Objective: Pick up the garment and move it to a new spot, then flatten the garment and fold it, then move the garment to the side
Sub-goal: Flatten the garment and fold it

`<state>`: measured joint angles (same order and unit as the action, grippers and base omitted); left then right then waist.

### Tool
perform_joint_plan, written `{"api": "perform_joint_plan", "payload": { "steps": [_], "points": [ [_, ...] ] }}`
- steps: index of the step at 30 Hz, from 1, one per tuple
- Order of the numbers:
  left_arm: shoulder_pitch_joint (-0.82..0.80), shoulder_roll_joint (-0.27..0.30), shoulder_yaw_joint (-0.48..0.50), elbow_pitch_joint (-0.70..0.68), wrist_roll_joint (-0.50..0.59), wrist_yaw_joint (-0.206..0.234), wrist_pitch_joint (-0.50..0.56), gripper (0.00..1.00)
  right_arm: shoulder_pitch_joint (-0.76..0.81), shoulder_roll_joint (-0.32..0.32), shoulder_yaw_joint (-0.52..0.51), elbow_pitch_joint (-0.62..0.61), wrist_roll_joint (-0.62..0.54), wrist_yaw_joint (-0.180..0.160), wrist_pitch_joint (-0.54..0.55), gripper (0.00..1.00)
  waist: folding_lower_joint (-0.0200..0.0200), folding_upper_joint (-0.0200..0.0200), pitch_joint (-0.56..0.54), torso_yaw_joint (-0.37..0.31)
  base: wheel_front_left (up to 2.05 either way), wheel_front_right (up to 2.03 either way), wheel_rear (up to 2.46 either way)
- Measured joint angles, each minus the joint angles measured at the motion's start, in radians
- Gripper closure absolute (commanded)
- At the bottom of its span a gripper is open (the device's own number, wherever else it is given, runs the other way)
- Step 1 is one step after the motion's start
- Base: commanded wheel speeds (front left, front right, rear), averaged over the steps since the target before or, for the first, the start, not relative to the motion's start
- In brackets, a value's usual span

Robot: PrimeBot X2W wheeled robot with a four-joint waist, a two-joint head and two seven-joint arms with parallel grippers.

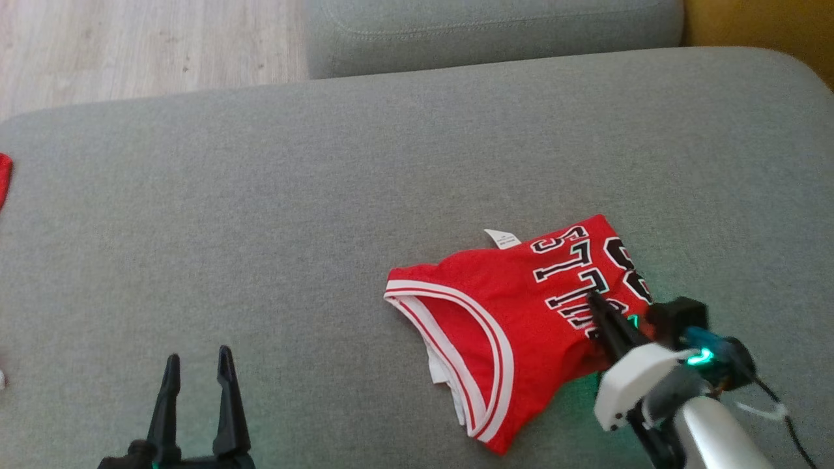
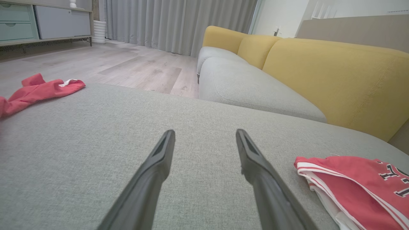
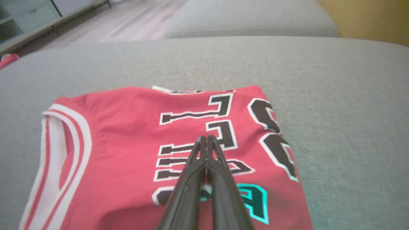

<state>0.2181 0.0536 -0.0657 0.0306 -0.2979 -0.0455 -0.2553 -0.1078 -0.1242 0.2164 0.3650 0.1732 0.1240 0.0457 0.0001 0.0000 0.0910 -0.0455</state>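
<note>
A red cloth (image 1: pixel 3 179) is lying at the far left edge of the grey cushion (image 1: pixel 260 195). The left gripper (image 1: pixel 199 355) is hovering at the lower left, its 2 fingers spread apart and holding nothing. The folded red jersey (image 1: pixel 508 306) is lying right of centre on the cushion. The right gripper (image 1: pixel 594 298) is pointing onto its black lettering, its 2 fingers pressed together.

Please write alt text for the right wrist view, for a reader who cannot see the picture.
The right gripper, its two dark fingers shut together, has its tips over the black lettering of a folded red basketball jersey with white-striped trim. The jersey lies on a grey sofa cushion, and a wooden floor shows beyond it.
</note>
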Motion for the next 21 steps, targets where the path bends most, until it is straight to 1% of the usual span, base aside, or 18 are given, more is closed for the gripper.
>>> {"api": "perform_joint_plan", "payload": {
  "steps": [4, 8, 12, 15, 21],
  "points": [
    [-0.016, 0.000, -0.008, 0.005, 0.000, -0.007, 0.000, 0.00, -0.054, 0.000, 0.054, 0.091, -0.016, 0.000, 0.045, 1.00, 0.0001, 0.0000, 0.011, 0.014, 0.00, 0.00, 0.00],
    [-0.018, 0.000, -0.010, 0.005, 0.000, -0.006, 0.000, 0.00, -0.058, -0.017, 0.111, 0.120, -0.005, 0.000, 0.084, 1.00, 0.0000, 0.0000, 0.018, 0.032, 0.00, 0.00, 0.00],
    [-0.018, 0.000, -0.010, 0.005, -0.001, -0.006, 0.000, 0.00, -0.039, -0.041, 0.128, 0.092, 0.017, 0.000, 0.086, 1.00, 0.0000, 0.0000, 0.025, 0.035, 0.00, 0.00, 0.00],
    [-0.017, 0.000, -0.010, 0.005, -0.001, -0.004, 0.000, 0.00, -0.012, -0.041, 0.126, 0.060, 0.021, 0.000, 0.077, 1.00, 0.0000, 0.0000, 0.030, 0.029, 0.00, 0.00, 0.00],
    [-0.017, 0.000, -0.013, 0.005, -0.001, -0.002, 0.000, 0.00, 0.046, 0.010, 0.133, 0.022, 0.012, 0.000, 0.051, 1.00, -0.0001, 0.0000, 0.031, 0.004, 0.00, 0.00, 0.00]
  ]
}}
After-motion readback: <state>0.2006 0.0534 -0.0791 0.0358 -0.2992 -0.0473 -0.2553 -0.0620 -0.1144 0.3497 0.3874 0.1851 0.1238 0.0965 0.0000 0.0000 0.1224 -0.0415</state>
